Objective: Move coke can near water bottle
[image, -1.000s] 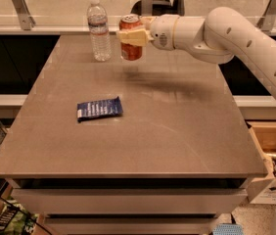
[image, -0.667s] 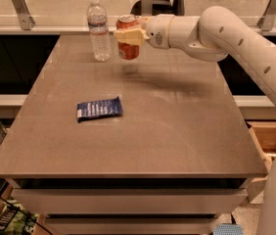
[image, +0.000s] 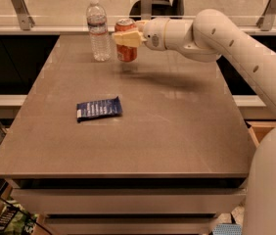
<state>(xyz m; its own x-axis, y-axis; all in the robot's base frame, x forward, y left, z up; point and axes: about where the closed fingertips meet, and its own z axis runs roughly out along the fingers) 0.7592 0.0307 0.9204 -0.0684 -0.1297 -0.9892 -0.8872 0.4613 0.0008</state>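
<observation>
The coke can [image: 126, 49] is orange-red with a silver top and is held upright at the far side of the table [image: 177, 131]. My gripper [image: 124, 37] reaches in from the right and is shut on the can around its upper half. The can's base is at or just above the tabletop; I cannot tell which. The water bottle [image: 99, 29], clear with a white cap and a label band, stands upright just left of the can with a small gap between them.
A flat blue snack packet [image: 99, 108] lies left of the table's middle. A glass rail with metal posts [image: 20, 6] runs along the far edge. My white arm [image: 236, 48] spans the right side above the table.
The gripper and the can have moved a little left and down, closer to the water bottle. The bottle and the blue packet have not moved.
</observation>
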